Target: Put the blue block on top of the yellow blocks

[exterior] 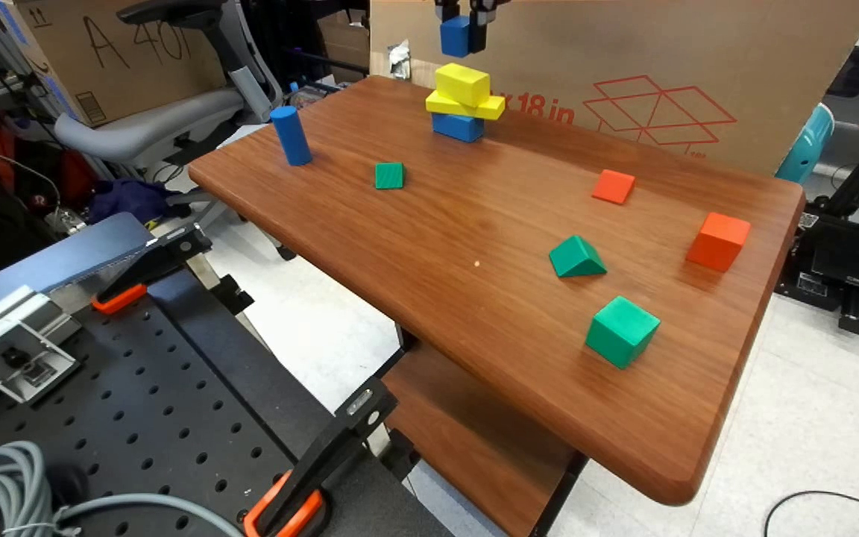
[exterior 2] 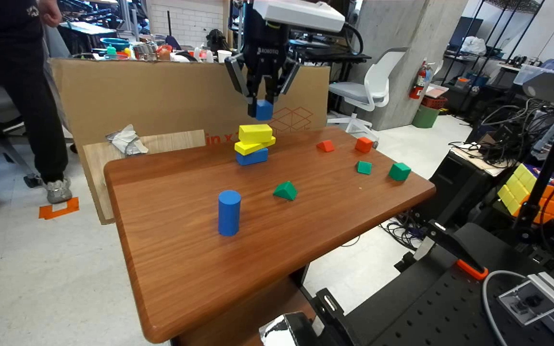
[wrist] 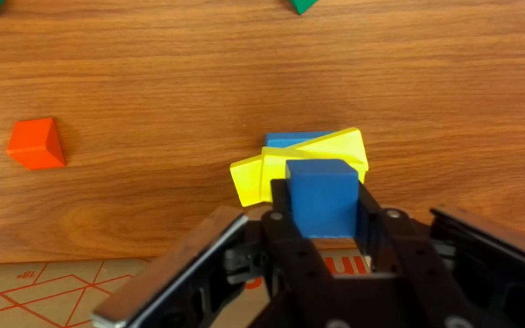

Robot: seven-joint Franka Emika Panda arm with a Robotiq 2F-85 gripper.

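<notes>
The blue block (exterior: 454, 37) is a small plain cube held in my gripper (exterior: 463, 31). In the wrist view the blue block (wrist: 324, 200) sits between both black fingers of the gripper (wrist: 321, 189), which touch its sides. The yellow blocks (exterior: 463, 83) are two pieces stacked crosswise on a flat blue block (exterior: 458, 127) near the table's far edge. In both exterior views the held cube is in the air above the yellow blocks (exterior 2: 255, 133), with a gap between. In the wrist view the cube and fingers partly hide the yellow blocks (wrist: 249, 180).
A blue cylinder (exterior 2: 229, 214) stands upright on the table (exterior 2: 176, 254). Green blocks (exterior: 623, 332) and orange blocks (exterior: 719, 241) lie about the table. A cardboard sheet (exterior: 668, 67) stands upright behind the far edge, close to the stack.
</notes>
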